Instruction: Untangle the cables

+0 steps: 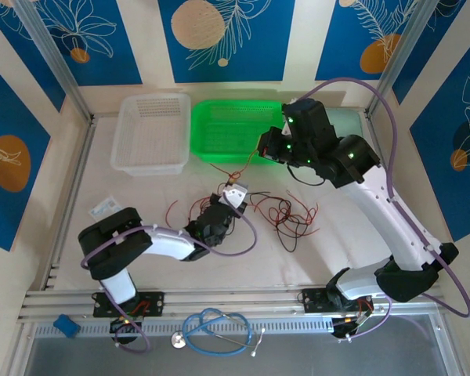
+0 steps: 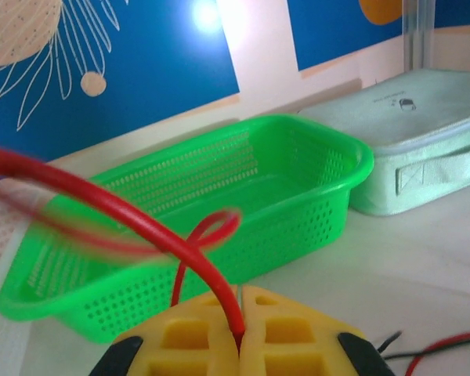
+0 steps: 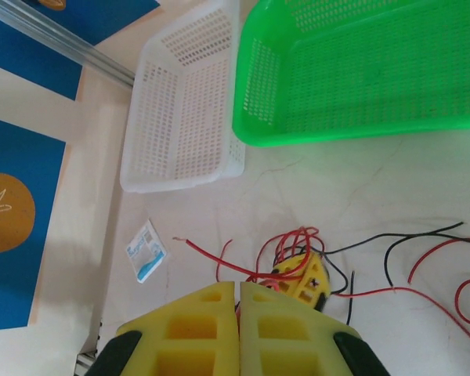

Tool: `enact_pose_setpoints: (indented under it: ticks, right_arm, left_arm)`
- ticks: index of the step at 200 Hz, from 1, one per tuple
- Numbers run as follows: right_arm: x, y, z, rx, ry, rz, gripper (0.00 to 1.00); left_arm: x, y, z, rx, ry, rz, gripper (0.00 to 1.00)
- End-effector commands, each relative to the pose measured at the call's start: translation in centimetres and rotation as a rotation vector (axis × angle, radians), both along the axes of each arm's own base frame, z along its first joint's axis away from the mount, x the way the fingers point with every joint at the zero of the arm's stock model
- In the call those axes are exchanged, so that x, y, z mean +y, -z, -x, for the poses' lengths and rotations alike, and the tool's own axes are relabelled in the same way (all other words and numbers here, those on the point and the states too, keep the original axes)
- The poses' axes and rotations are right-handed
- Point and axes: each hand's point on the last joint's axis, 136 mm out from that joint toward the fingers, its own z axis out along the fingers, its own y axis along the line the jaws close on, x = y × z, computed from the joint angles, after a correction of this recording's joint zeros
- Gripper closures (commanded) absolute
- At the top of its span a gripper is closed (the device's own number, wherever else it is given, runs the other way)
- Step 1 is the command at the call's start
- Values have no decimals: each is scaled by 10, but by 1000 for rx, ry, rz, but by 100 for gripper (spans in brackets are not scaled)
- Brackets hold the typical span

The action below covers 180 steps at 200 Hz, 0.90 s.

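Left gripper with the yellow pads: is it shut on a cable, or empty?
The left gripper is shut on a thin red cable: its yellow pads meet, with the cable pinched in their seam.

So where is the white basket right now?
The white basket sits at the table's far side in the top view, immediately left of the green basket.

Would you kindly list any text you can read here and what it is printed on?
No text is legible.
Pale mint fabric case: small dark print on its lid, too blurred to read.
Small white-and-blue paper packet: blue print, too small to read.
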Motion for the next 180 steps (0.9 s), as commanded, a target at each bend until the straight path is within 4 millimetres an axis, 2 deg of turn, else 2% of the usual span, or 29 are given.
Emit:
enact_pose_setpoints:
  ticks: [1,40,67,117,150,158,172,180]
  right_arm:
    - [-21,-39,0,-108,40,-15,100]
    - [-44,-63,-12,-162,94,-13,100]
    - [-59,-78,-19,-198,134,0,100]
    - [-83,-97,-21,-242,195,-9,100]
    - [-86,-101,-18,-249,193,-23,100]
    - [-85,-101,-17,-250,186,-27,100]
    - [-82,-105,-14,-254,165,-40,100]
    - [-80,-107,-13,-256,151,-47,100]
  left_arm:
    - [25,-1,9,13,-9,58,100]
    - [49,16,37,49,69,105,100]
    - [64,29,47,87,71,98,100]
    - [92,40,53,117,1,100,100]
    - [91,45,55,153,10,89,100]
    - [88,45,56,161,26,82,87]
    - [81,41,58,171,60,79,50]
    - [78,36,59,176,76,74,39]
